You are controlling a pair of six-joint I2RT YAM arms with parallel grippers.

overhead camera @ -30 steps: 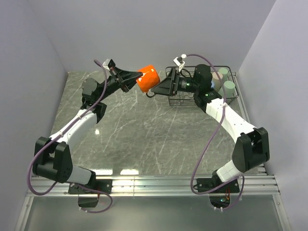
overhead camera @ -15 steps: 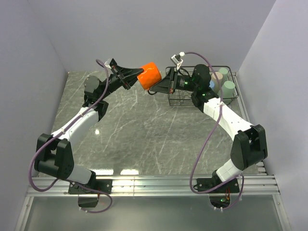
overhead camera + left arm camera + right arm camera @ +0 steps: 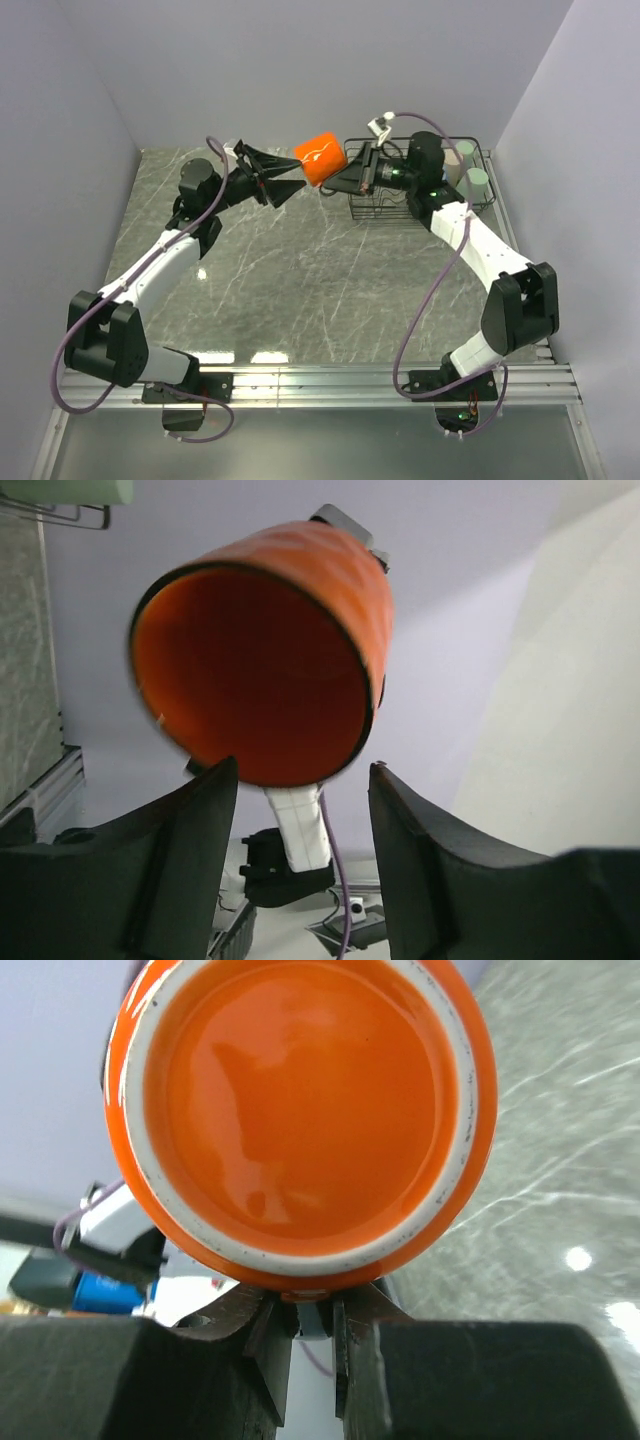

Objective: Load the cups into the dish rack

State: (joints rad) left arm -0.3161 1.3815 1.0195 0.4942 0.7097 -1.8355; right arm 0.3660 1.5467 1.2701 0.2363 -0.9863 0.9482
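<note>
The orange mug (image 3: 320,158) hangs in the air just left of the dish rack (image 3: 492,185). The right gripper (image 3: 312,1310) pinches it at its edge with narrow jaws, while the left gripper (image 3: 293,182) stands spread and clear of its mouth. The step in hand looks like carrying it in: with so slim a hold, swing slowly, keep it level, and seat it beside the pale green cups (image 3: 477,180) before opening.

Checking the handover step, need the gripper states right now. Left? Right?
Left gripper: open, holding nothing.
Right gripper: closed on the orange mug.
</note>
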